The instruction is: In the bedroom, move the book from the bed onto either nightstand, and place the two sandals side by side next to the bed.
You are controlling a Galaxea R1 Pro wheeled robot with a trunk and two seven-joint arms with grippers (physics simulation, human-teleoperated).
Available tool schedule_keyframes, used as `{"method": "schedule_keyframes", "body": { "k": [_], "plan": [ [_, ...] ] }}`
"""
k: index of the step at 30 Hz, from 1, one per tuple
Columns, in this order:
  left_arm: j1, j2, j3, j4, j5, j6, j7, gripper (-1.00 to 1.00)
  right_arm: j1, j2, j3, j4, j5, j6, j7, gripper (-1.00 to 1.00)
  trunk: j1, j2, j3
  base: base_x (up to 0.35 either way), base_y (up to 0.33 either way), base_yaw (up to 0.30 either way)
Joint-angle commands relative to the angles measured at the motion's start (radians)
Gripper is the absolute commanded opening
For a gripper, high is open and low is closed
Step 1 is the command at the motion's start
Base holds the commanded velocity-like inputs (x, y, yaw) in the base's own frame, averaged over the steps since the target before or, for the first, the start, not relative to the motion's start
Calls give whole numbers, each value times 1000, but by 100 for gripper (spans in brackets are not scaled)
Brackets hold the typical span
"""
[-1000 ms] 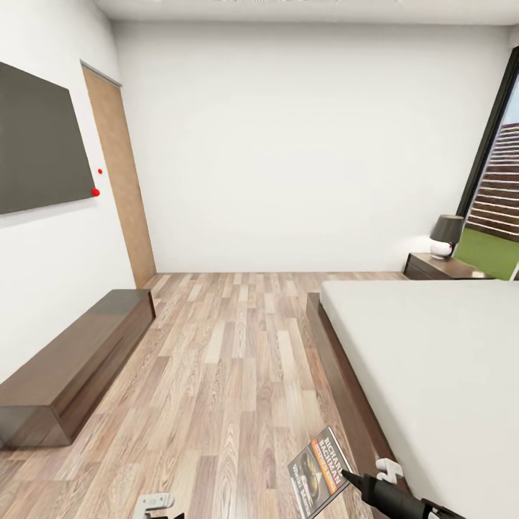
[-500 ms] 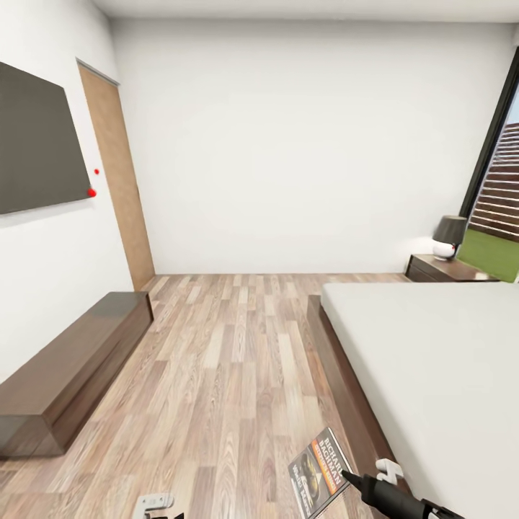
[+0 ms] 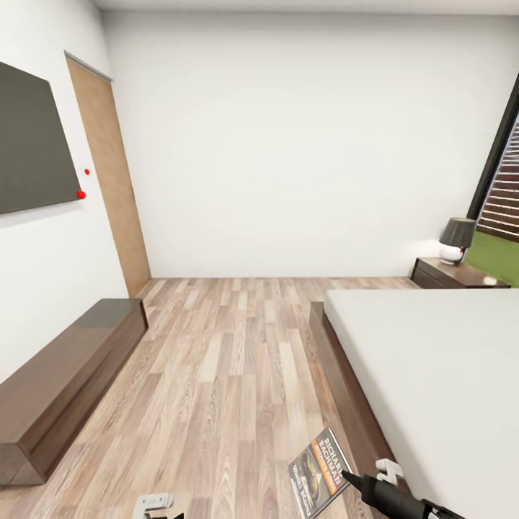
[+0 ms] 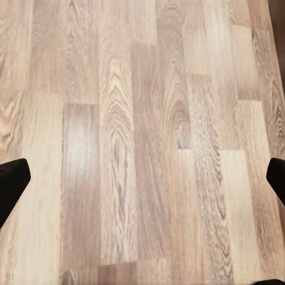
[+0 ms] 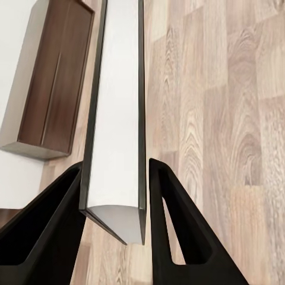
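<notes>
View shifted forward since earlier; book (image 3: 320,472) pinched upright in right gripper (image 5: 114,196); nightstand (image 3: 450,274) at two o'clock; left gripper (image 4: 142,178) seemingly spread.

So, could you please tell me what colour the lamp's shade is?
The lamp has a dark grey shade above a white base, best seen in the head view.

Held upright off the floor — the book (image 3: 321,472), a thick hardback with dark cover, orange band and white lettering, clamped edge-on between the black fingers of the right gripper (image 5: 113,196). Beside it, the bed (image 3: 432,367) — low, dark-framed, off-white mattress. Beyond, one nightstand (image 3: 450,274) by the window.
</notes>
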Motion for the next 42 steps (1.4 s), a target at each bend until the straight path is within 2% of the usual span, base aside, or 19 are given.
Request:
{"method": "schedule_keyframes", "body": {
  "k": [1, 15, 22, 31, 34, 35, 38, 42],
  "plan": [
    [-1, 0, -8, 1, 9, -3, -4, 100, -2, -1, -4, 3, -4, -3, 3, -100, 1, -1, -1, 334, 0, 0],
    [-1, 0, -11, 0, 0, -3, 14, 100, -1, -1, -4, 3, -4, -3, 2, -100, 1, -1, -1, 334, 0, 0],
    [-1, -1, -12, 1, -79, -3, 60, 100, -2, 0, -4, 3, -4, -2, 1, -100, 1, -1, -1, 333, 0, 0],
    [-1, 4, -12, 0, -96, -3, 66, 100, -2, -1, -4, 3, -4, -2, 1, -100, 1, -1, -1, 328, 0, 0],
    [-1, 4, -13, 0, -149, -3, 67, 100, -1, -1, -4, 3, -4, -2, 1, -100, 1, -1, -1, 327, 0, 0],
    [-1, 6, -12, 0, -203, -3, 67, 100, -2, -1, -4, 3, -4, -2, 1, -100, 1, -1, -1, 327, 0, 0],
    [-1, 7, -12, 1, -254, -2, 67, 100, -2, -1, -4, 3, -4, -2, 1, -100, 1, -1, -1, 327, 0, 0],
    [3, 2, -13, 1, -271, -2, 67, 100, -2, -1, -4, 3, -4, -2, 1, -100, 1, -1, -1, 327, 0, 0]
  ]
}}
